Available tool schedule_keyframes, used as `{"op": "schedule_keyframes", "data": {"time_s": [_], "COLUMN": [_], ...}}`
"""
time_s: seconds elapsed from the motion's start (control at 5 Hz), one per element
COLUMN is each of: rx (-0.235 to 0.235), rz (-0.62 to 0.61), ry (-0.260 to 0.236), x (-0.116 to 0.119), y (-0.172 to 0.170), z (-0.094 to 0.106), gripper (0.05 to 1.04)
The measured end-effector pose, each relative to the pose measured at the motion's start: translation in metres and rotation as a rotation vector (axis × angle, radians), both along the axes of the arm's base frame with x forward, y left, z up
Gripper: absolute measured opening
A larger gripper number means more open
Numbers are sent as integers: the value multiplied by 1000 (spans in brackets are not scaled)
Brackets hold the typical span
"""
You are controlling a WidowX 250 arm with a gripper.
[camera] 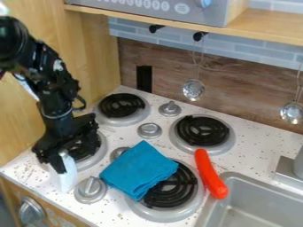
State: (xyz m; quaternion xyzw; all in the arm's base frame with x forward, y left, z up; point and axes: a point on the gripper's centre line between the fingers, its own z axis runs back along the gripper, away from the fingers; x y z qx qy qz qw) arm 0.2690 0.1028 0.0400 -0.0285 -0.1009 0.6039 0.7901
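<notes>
"Where's the gripper?"

"The black two-finger gripper point(61, 165) is at the left, low over the rear-left-to-front side of the speckled white stovetop point(133, 213), by a black coil burner point(87, 153)."

"Anything at its tip?"

"A narrow whitish piece point(67, 174), touching it. I can't tell whether it's gripped."

"And beside that?"

"A round silver knob point(91, 189), then a folded bright-blue cloth point(139, 166), partly over another coil burner point(172, 191)."

"What's that orange-red thing?"

"A long, smooth, rounded object point(211, 174), lying between that second burner and the grey metal sink point(269, 188)."

"Behind?"

"Two silver ladles point(193, 89) hang before the wood-look wall point(237, 95)."
</notes>
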Motion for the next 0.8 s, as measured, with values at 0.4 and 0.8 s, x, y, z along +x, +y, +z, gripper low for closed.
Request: {"op": "schedule_keyframes", "data": {"time_s": [0.4, 0.8], "rx": [-4, 7], "rz": [2, 25], "ry": [43, 72], "x": [5, 4], "y": [8, 12], "z": [-22, -31], "gripper": [1004, 950]}}
